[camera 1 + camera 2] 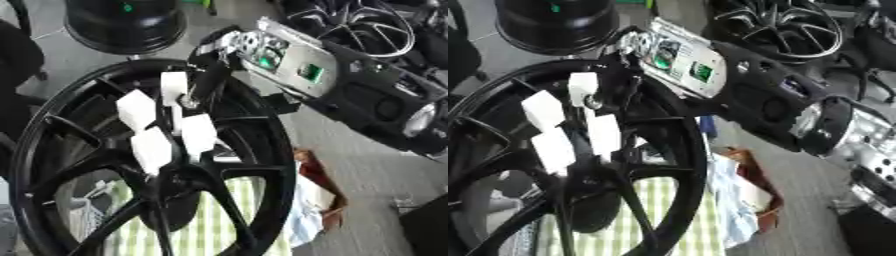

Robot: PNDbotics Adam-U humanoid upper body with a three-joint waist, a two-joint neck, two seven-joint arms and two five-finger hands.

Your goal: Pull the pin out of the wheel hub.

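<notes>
On a grey workshop floor (376, 170), one black wheel hub (262, 150) stands before two more wheels. The right hand (171, 127), black fingers curled, is at a white cube-headed pin (186, 102).

Your right hand (166, 125) is over the wheel hub (52, 150), and the pin is showing. The hub's lower rim is running off both views, the left rim only off the right one. Whether the fingers are gripping anything is staying unclear. Your left hand is not appearing.
</notes>
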